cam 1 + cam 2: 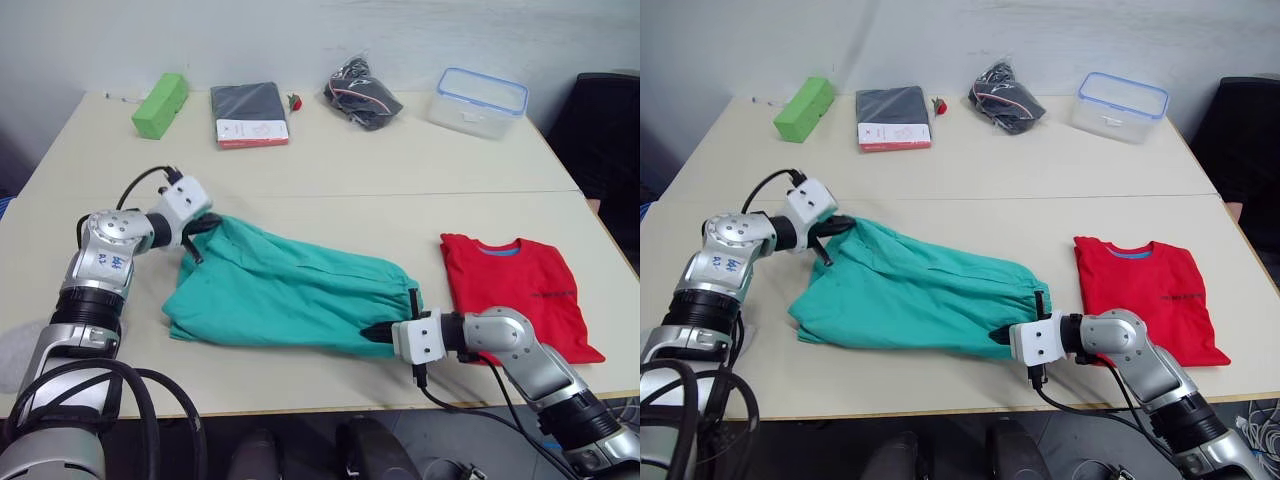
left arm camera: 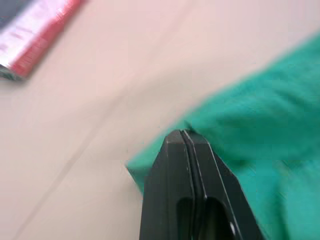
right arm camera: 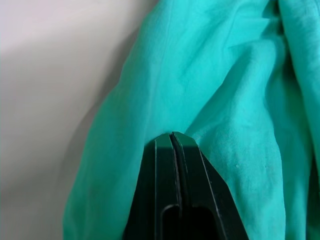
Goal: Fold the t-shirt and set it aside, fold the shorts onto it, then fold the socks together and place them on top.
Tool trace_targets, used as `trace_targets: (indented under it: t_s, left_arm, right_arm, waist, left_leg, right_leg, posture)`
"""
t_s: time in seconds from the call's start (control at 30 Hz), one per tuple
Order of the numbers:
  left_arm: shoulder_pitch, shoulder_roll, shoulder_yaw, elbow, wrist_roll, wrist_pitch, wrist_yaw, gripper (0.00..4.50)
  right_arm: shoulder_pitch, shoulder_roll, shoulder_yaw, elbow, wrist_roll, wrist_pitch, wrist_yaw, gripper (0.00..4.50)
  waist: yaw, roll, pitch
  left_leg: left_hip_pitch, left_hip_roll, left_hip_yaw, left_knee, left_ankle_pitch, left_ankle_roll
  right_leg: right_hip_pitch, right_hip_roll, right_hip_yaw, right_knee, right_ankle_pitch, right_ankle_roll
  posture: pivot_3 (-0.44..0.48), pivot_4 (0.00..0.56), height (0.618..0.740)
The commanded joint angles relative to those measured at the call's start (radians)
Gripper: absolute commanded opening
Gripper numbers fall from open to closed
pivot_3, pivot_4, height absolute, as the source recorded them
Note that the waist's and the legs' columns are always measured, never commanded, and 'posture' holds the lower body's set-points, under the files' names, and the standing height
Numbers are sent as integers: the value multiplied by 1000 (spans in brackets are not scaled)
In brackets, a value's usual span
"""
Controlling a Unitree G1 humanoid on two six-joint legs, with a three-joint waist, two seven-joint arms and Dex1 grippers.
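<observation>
The teal-green shorts (image 1: 290,290) lie stretched across the middle of the table. My left gripper (image 1: 203,226) is shut on their far left corner, and the left wrist view has its fingers (image 2: 187,165) pressed together on the green cloth (image 2: 250,130). At the near right end my right gripper (image 1: 385,331) is shut on the shorts, its fingers (image 3: 172,175) closed on a fold of the cloth (image 3: 225,100). The folded red t-shirt (image 1: 518,290) lies flat on the table to the right of the shorts. The socks are partly in view at the table's left edge, beside my left arm.
Along the table's far edge stand a green block (image 1: 160,104), a dark packaged garment (image 1: 249,113), a black bundle (image 1: 362,93) and a clear lidded box (image 1: 480,101). A seam (image 1: 400,194) crosses the table top.
</observation>
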Motion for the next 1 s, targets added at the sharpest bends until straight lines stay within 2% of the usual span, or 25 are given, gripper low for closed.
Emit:
trace_targets:
  t_s: [0.03,0.07,0.13,0.2,0.27,0.43,0.53,0.6,0.7,0.87,1.0]
  left_arm:
    - [90,46,69,-241,-189,138,-221,7]
    - [155,89,61,-353,-235,195,-295,7]
    - [258,151,43,-524,-277,275,-367,7]
    - [322,176,34,-626,-296,320,-380,7]
    - [369,181,2,-664,-247,306,-357,7]
    - [379,116,-85,-559,-41,196,-175,7]
    - [371,67,-88,-492,-2,181,-103,7]
    - [389,67,-95,-463,24,151,-89,7]
    - [418,73,-91,-446,29,129,-83,7]
    - [462,83,-73,-448,22,113,-71,7]
    - [490,79,-60,-451,22,106,-59,7]
  right_arm:
    - [30,-8,-33,-51,87,99,27,29]
    - [26,3,-55,-98,159,175,26,29]
    - [-1,27,-88,-176,265,312,10,29]
    - [-35,50,-98,-224,312,412,-11,29]
    - [-74,80,-77,-243,306,472,-29,29]
    - [-151,131,43,-128,107,407,-79,29]
    - [-196,168,105,3,-32,353,-152,29]
    - [-218,194,111,91,-97,338,-223,29]
    - [-212,197,58,126,-72,363,-242,29]
    - [-221,177,-148,134,131,577,-211,29]
    - [-270,103,-186,284,55,610,-274,29]
  waist:
    - [-3,0,0]
    - [-3,0,0]
    - [-11,2,1]
    - [-12,2,1]
    - [-6,2,1]
    - [4,2,1]
    - [6,2,1]
    - [1,2,1]
    - [-1,3,0]
    - [-1,3,0]
    - [-6,6,-2]
  left_leg:
    - [0,0,0,0,0,0]
    - [0,0,0,-1,0,0]
    - [-1,1,0,-1,0,-1]
    - [-1,1,-1,-1,1,-2]
    - [-1,0,-1,-1,2,-2]
    - [0,-1,-2,-1,1,0]
    - [-1,-2,-1,-1,0,2]
    - [-1,-2,0,-1,0,2]
    - [1,-2,0,-1,0,1]
    - [2,-2,0,-1,1,1]
    - [2,-1,0,-1,1,1]
  right_leg:
    - [0,0,0,0,0,0]
    - [0,0,0,1,0,0]
    - [-2,0,0,1,0,0]
    - [-2,0,0,2,0,0]
    - [-1,0,0,2,0,0]
    - [1,0,0,-1,0,0]
    - [0,-1,0,-1,0,0]
    - [-1,-2,0,-1,0,0]
    - [1,-2,0,0,0,0]
    - [2,-2,0,1,0,0]
    - [2,-2,0,1,0,0]
  posture:
    - [0,150,740]
    - [0,150,740]
    - [0,150,740]
    - [0,150,740]
    - [0,150,740]
    - [0,150,740]
    - [0,150,740]
    - [0,150,740]
    - [0,150,740]
    - [0,150,740]
    - [0,150,740]
